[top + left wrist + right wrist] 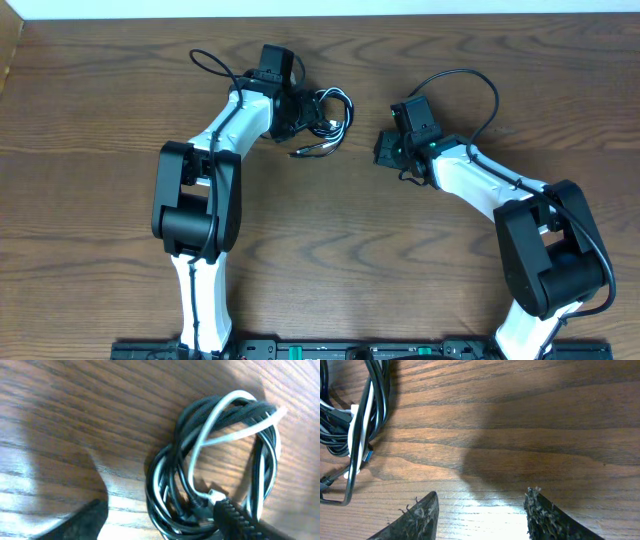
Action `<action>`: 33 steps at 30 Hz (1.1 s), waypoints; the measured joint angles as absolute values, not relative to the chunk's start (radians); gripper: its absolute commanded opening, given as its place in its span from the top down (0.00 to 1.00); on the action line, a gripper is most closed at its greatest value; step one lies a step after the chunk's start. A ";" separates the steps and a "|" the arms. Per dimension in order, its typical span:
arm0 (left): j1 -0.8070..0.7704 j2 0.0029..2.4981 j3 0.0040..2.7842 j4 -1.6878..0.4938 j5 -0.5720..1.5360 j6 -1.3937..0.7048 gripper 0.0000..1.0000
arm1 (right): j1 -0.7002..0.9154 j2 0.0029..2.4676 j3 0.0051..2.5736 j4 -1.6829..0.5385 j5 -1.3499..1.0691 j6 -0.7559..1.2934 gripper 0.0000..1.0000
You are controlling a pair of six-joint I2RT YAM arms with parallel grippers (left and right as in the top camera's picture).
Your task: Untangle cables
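**Left fingers** [85, 522]: apart. One dark tip sits at the lower left of the left wrist view and the ridged tip at the lower right, with a wide gap between them. Nothing is clamped. The ridged tip lies over the near edge of the coil [155, 490]; I cannot tell whether it touches the strands. The other tip is off the coil, with bare wood beside it.

**Black cable** [267, 450]: wound in several loops into a rough ring lying flat on the surface [75, 415].

**White cable** [215, 417]: threaded through the same ring. It arches over the top and crosses the black strands. A small pale end piece shows close to the ridged tip. The two cables are tangled together, not separated.

**Right fingers** [417, 517]: apart. Both tips are low in the right wrist view, with only bare wood between them. Nothing is held. The coil sits at the upper left of that view, well apart from both tips.

**Overhead:**
- The coil lies toward the far middle of the surface, just beside the left fingers. It is between the two arm ends but closer to the left one.
- Plug ends [310, 152] trail out of the coil toward the near side.
- The left arm [195, 200] reaches in from the near left and the right arm [540, 240] from the near right.
- A thicker black lead [470, 80] loops off the right arm's wrist, apart from the coil.
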State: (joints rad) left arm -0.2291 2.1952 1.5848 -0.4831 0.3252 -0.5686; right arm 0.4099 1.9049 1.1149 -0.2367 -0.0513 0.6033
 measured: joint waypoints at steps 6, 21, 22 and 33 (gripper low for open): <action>-0.231 2.202 1.584 -0.485 0.305 -0.580 0.54 | 0.410 1.905 1.115 -0.236 -0.051 0.603 0.48; -0.344 2.186 1.563 -0.546 0.121 -0.557 0.92 | 0.410 1.905 1.115 -0.236 -0.051 0.604 0.56; -0.344 2.183 1.563 -0.560 0.121 -0.548 0.93 | 0.410 1.905 1.115 -0.236 -0.051 0.604 0.59; -0.341 2.171 1.570 -0.717 0.170 -0.244 0.92 | 0.410 1.905 1.115 -0.237 -0.052 0.616 0.58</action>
